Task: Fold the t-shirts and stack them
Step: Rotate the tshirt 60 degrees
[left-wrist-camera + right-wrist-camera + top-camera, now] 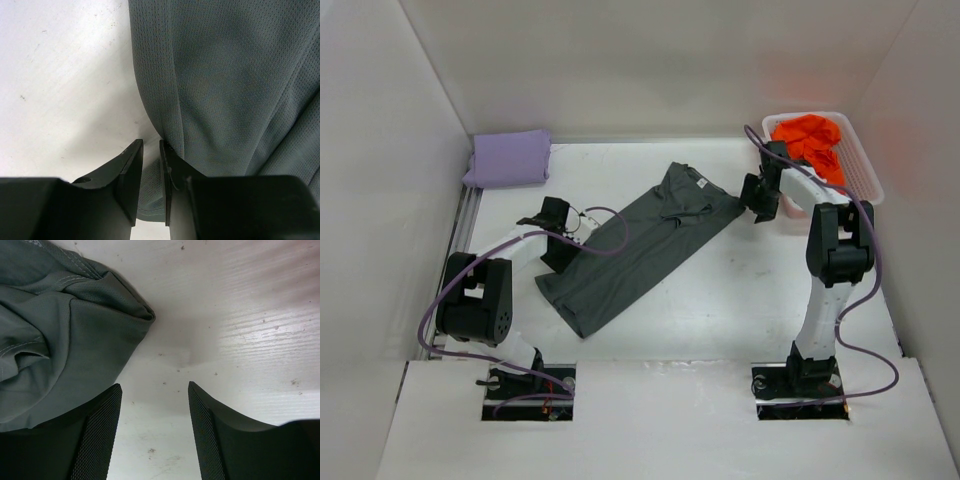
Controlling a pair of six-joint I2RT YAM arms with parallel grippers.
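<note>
White walls close round a white table [720, 310]. From above, a dark grey fabric t-shirt [640, 250] lies spread slantwise mid-table. A folded lavender purple fabric t-shirt [507, 158] sits in the far left corner, and a crumpled bright orange fabric t-shirt [812, 140] fills a white plastic mesh basket [868, 180] at far right.

The left gripper [560, 255] is at the grey shirt's left edge. The right gripper [757, 205] is just beside its collar end, with the basket close behind that arm.

In the left wrist view, the jaws are nearly together at the grey hem.

In the right wrist view, the jaws stand wide apart over bare table and hold nothing. Bunched grey cloth lies just beside the left finger.
</note>
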